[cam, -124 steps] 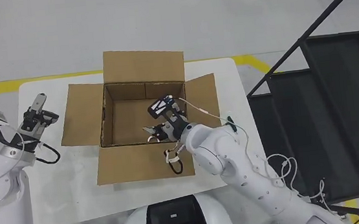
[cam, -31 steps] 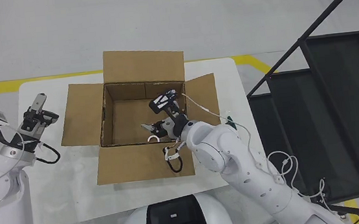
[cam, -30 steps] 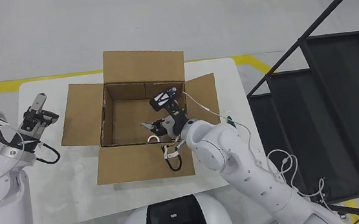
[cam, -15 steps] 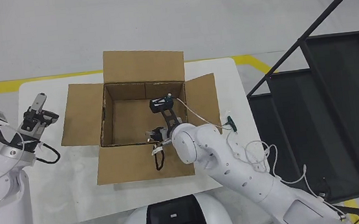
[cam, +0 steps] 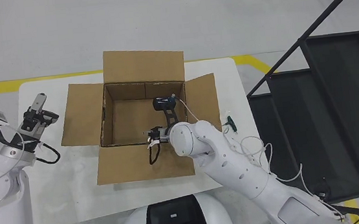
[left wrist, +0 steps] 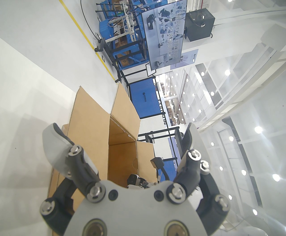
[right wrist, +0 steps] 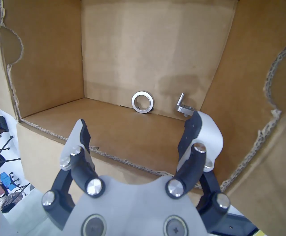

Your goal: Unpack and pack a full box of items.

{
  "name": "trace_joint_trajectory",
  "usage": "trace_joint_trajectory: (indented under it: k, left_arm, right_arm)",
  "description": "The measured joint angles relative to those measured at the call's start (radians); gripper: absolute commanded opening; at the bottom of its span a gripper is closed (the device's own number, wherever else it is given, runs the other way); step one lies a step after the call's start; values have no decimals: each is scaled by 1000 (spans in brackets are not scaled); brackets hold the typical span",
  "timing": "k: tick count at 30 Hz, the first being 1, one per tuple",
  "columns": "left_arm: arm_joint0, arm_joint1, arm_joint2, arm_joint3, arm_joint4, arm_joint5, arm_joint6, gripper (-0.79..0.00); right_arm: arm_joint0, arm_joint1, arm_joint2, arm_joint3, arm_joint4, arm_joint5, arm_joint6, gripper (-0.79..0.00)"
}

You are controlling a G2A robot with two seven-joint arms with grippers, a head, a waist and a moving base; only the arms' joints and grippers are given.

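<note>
Cardboard box (cam: pixel 143 67), flaps open, at the centre of the table (cam: pixel 57 189). Right gripper (right wrist: pixel 138 125), jaws wide and empty, at the box's front wall. Left gripper (left wrist: pixel 120 134), likewise spread wide and holding nothing, over the table's left edge. Metal ring (right wrist: pixel 152 101) lies flat at the foot of a box wall; small metal bracket (right wrist: pixel 184 108) lies near it, closer to the corner. Both are probably rigid, light and slippery; pinch the ring across its rim.

Bright, even overhead light falls on the white table (cam: pixel 83 186) in the top view, leaving only faint, soft shadows beside the box (cam: pixel 143 67). In the left wrist view, rows of ceiling lamps (left wrist: pixel 258 129) flare into white glare, and straight lines bow toward the edges. The box's inner walls look dimmer in the right wrist view.
</note>
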Motion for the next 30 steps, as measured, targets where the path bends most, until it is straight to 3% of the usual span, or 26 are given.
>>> trace_joint_trajectory:
  k: [8, 17, 19, 21, 22, 23, 25, 27, 30]
  left_arm:
    - [0, 0, 0, 0, 0, 0, 0, 0]
    - [0, 0, 0, 0, 0, 0, 0, 0]
    - [0, 0, 0, 0, 0, 0, 0, 0]
    - [0, 0, 0, 0, 0, 0, 0, 0]
    - [0, 0, 0, 0, 0, 0, 0, 0]
    - [0, 0, 0, 0, 0, 0, 0, 0]
    - [0, 0, 0, 0, 0, 0, 0, 0]
    - [0, 0, 0, 0, 0, 0, 0, 0]
    - [0, 0, 0, 0, 0, 0, 0, 0]
  right_arm:
    - [-7, -5, 17, 26, 46, -14, -14, 0]
    - [134, -53, -54, 216, 116, 29, -30, 0]
    - [160, -63, -74, 265, 118, 25, -27, -86]
    - [177, -69, -91, 306, 109, 18, -20, -326]
    - [182, -71, -96, 317, 106, 15, -16, -342]
    - [187, -72, -100, 325, 103, 13, -12, -326]
    - [191, -74, -103, 330, 96, 15, -3, -219]
    - [192, -74, -103, 327, 81, 24, 8, -219]
    - [189, -70, -99, 320, 54, 39, 27, 0]
